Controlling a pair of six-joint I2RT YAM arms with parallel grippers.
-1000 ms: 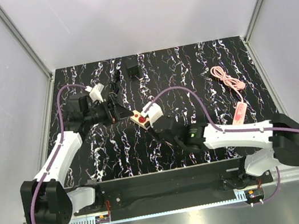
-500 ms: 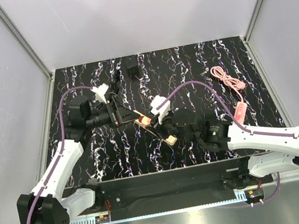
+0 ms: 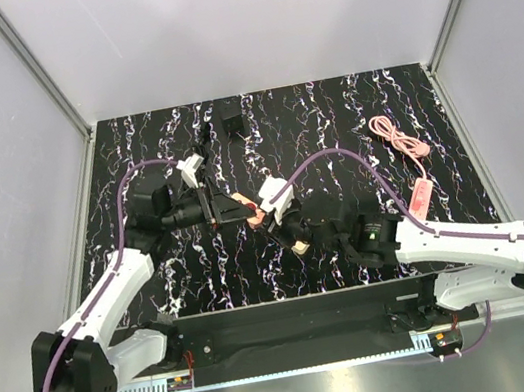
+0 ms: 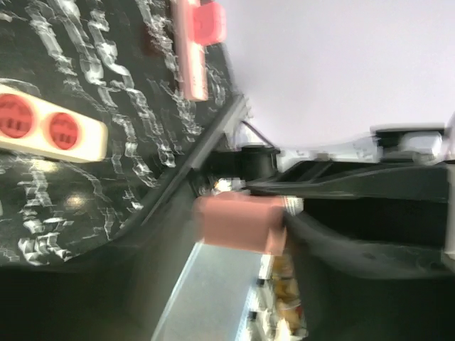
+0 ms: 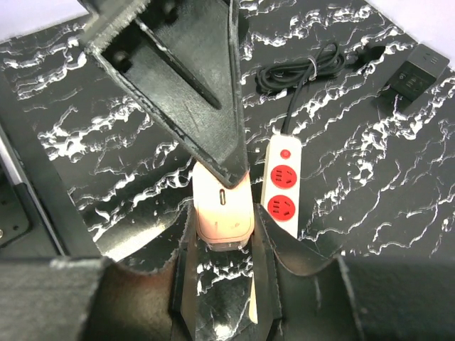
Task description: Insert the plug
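A small black box lies untouched at the far edge of the mat and shows at the upper right in the right wrist view (image 5: 418, 71). A thin black cord (image 5: 298, 69) lies coiled near it. The cream power strip (image 5: 281, 186) with red sockets lies flat beside my right gripper. Held above the mat, a pink charger block (image 5: 222, 209) sits between the fingers of my right gripper (image 5: 224, 231). My left gripper (image 5: 226, 165) comes from the far side with its fingers closing on the block's top end (image 4: 238, 222).
A coiled pink cable (image 3: 396, 137) and a pink strip (image 3: 421, 196) lie at the right side of the mat. The cream strip's end (image 3: 299, 246) pokes out under my right arm. White walls enclose the mat on three sides.
My left gripper has moved right to the pink block and its jaws are narrowing onto it. The right arm swung out to the right a second ago and has since lifted its gripper.
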